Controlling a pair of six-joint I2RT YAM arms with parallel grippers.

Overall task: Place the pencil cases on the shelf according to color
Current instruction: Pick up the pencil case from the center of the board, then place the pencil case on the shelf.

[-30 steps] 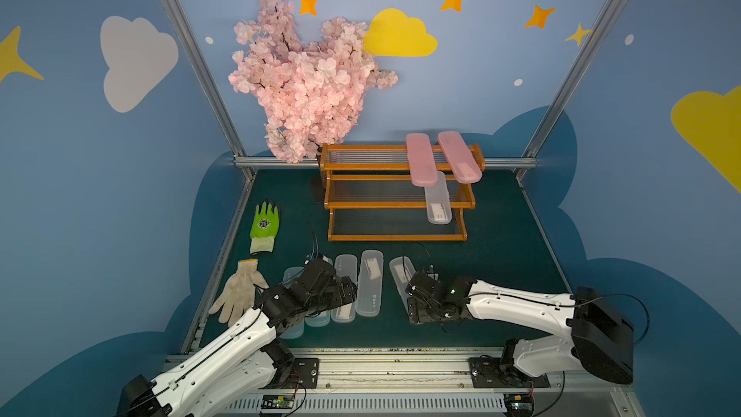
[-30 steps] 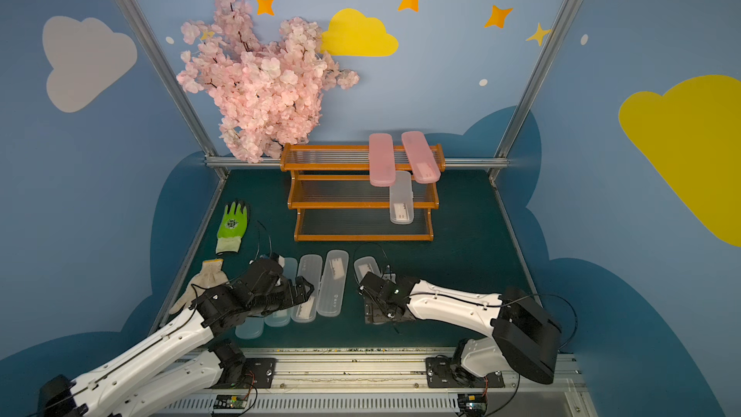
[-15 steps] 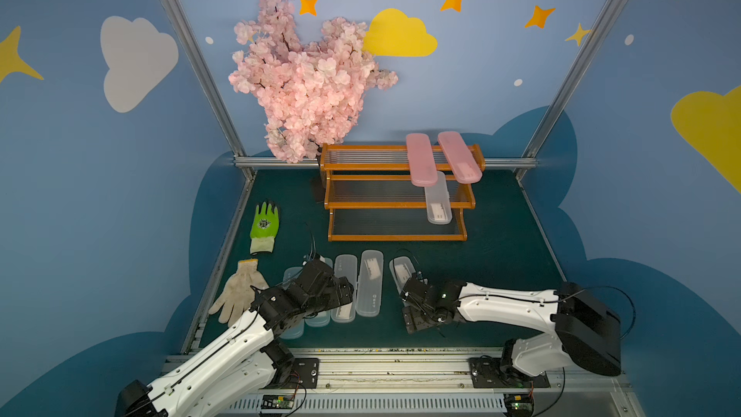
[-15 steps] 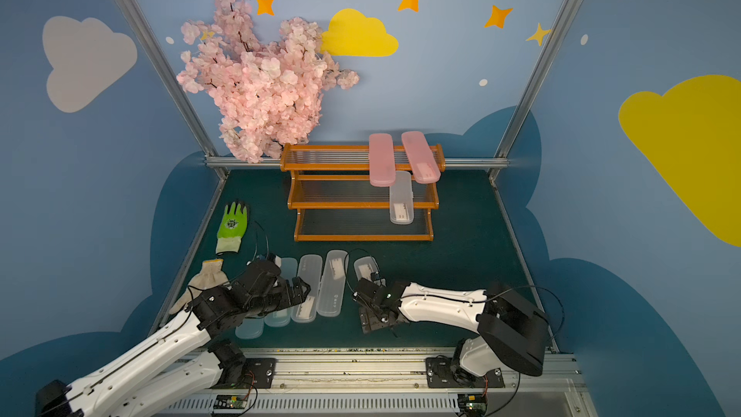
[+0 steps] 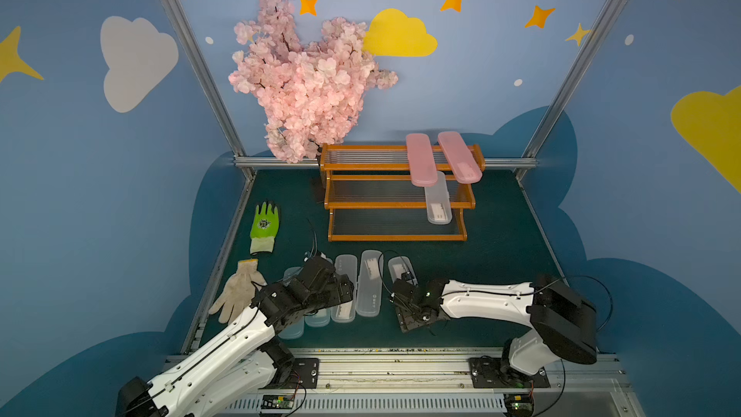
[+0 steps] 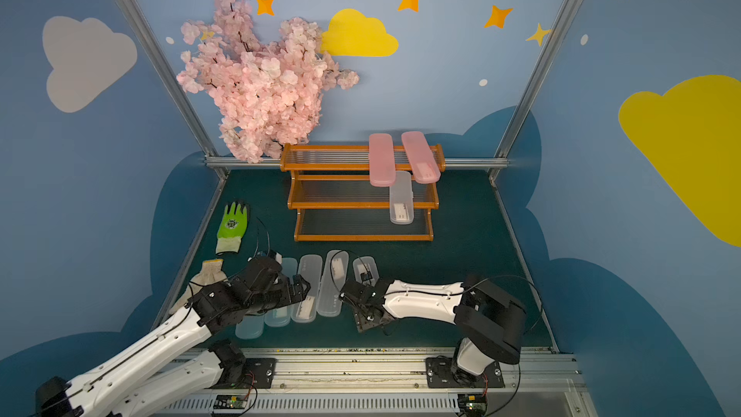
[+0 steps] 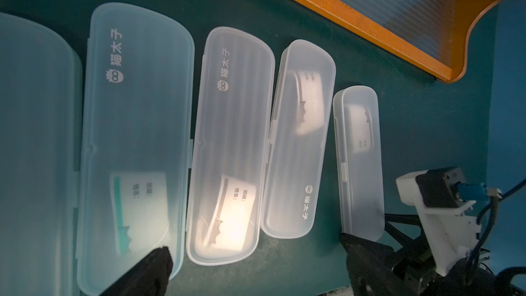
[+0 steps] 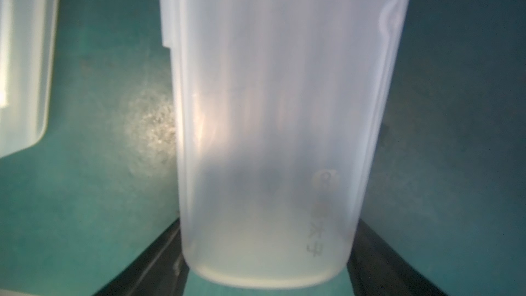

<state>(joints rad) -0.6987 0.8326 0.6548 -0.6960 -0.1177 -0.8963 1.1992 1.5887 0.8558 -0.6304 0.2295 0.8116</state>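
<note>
The right end effector [image 8: 267, 266] is low on the desk [image 5: 501, 274], at the near end of the rightmost clear case [image 5: 401, 268] in the row. In the right wrist view its fingers [image 8: 159, 269] stand one on each side of that case, tight against its edges. Pinching it or merely flanking it, I cannot tell. The case lies flat on the desk, with a gap between it and its neighbour.

Over to the row: five cases lie side by side in front of the shelf [image 5: 397, 237], long axes pointing at it. Two blue cases [image 7: 133, 138] sit on the left, then the two middle cases [image 7: 230, 143], both clear. The left end effector [image 5: 335, 294] hangs over the blue cases. Only one dark fingertip [image 7: 150, 269] shows in the left wrist view, above the near end of a blue case, but the fingers are spread wide.

Up on the shelf, two pink cases [image 5: 420, 160] lie across the top tier at its right, jutting past the front rail. The shelved case [image 5: 437, 202], a clear one, sits on the middle tier under them, its front end overhanging too.

Left of the row, a green glove [image 5: 264, 226] and a beige glove [image 5: 238, 294] lie flat on the desk.
</note>
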